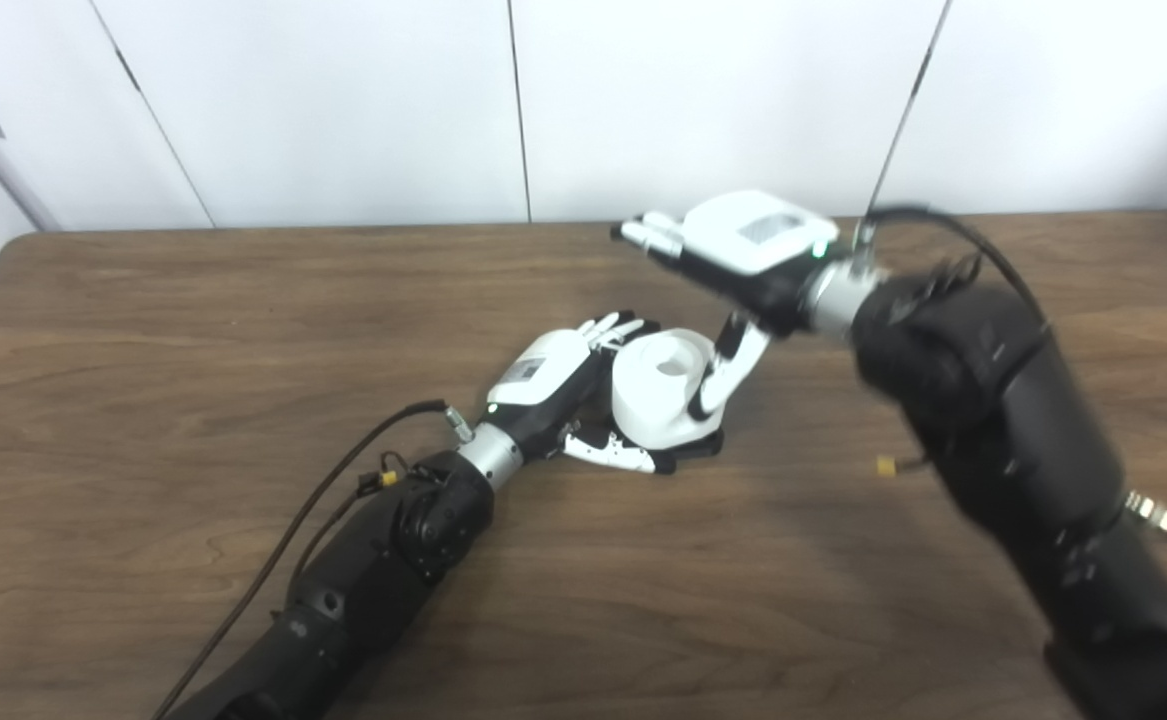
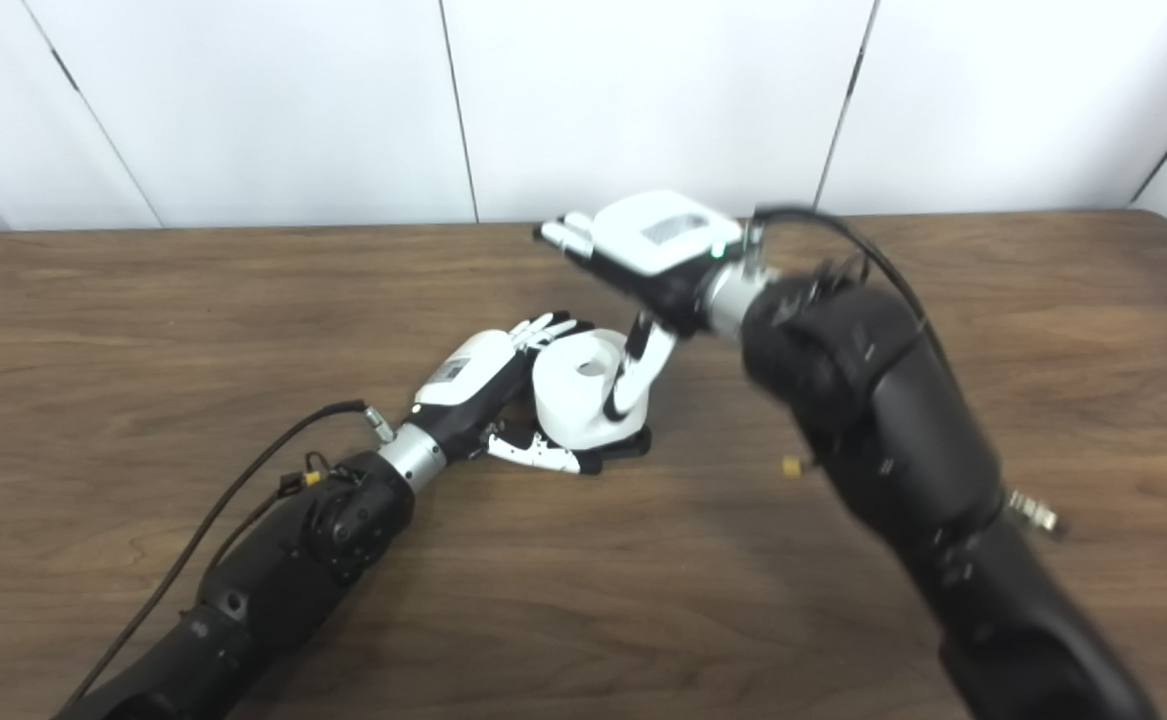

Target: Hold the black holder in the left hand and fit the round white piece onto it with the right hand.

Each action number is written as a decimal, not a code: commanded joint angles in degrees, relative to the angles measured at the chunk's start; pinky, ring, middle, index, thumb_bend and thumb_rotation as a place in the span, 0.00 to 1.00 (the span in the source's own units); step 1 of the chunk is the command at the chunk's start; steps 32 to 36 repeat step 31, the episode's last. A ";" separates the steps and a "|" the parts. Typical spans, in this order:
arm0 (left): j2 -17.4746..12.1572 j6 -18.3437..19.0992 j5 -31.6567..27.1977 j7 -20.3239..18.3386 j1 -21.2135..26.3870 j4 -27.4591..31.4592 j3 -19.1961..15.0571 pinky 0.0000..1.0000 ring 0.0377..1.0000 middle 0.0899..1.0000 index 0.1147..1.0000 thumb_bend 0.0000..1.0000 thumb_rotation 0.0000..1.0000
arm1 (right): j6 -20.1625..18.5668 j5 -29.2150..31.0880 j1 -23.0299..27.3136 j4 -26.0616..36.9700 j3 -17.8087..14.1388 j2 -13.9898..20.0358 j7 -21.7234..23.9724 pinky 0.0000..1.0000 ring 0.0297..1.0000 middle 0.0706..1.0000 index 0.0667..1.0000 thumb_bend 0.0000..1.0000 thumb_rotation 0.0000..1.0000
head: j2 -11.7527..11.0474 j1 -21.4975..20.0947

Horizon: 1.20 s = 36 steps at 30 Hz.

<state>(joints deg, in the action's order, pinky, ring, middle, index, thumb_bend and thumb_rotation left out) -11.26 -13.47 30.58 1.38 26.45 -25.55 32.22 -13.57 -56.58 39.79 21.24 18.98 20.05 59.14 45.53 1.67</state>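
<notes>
Seating step: your left hand point(image 1: 553, 385) grips the black holder point(image 1: 698, 445), round white piece point(image 1: 658, 395) on it; right hand point(image 1: 743, 250) spread, thumb touching—press down, then withdraw.

The setting is a robotics laboratory or test room. Indicators: a plain wood-grain table point(image 1: 193, 330) placed against bare white wall panels point(image 1: 343, 100) with dark vertical seams, and exposed cabling point(image 1: 283, 545) routed along black robot arms point(image 2: 903, 440).
</notes>
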 commanded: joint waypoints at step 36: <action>-0.70 0.32 0.55 -5.75 -3.69 -4.07 2.07 1.00 1.00 0.92 0.41 0.52 0.06 | -8.00 33.47 -6.08 -2.63 -26.65 3.56 -29.13 0.55 0.64 0.73 0.72 0.77 0.09 | -0.43 -0.93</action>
